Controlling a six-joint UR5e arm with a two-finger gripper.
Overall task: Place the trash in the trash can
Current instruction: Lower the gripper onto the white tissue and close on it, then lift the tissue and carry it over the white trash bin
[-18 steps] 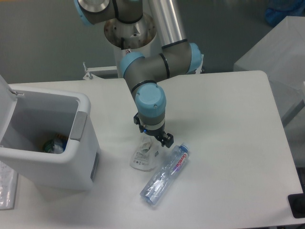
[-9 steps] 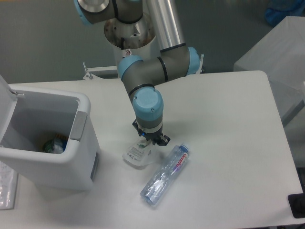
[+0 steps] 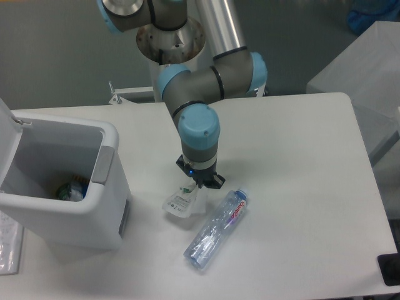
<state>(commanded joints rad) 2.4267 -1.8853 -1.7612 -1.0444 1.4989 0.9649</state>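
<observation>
A crumpled clear wrapper (image 3: 180, 203) with a white label rests on the table below my gripper (image 3: 201, 184), which is shut on its upper edge. Right of it a clear plastic water bottle (image 3: 217, 229) with red lettering lies on its side on the white table (image 3: 300, 187). The white trash can (image 3: 62, 184) stands at the left with its lid (image 3: 7, 134) swung open, and some rubbish shows at its bottom.
The arm's base (image 3: 172, 37) rises at the back centre. A grey surface (image 3: 369, 81) stands beyond the table's right edge. A dark object (image 3: 390, 270) sits at the front right corner. A clear bag (image 3: 9, 250) lies left of the trash can.
My gripper closed on the wrapper, which still rests crumpled on the table. The bottle has not moved.
</observation>
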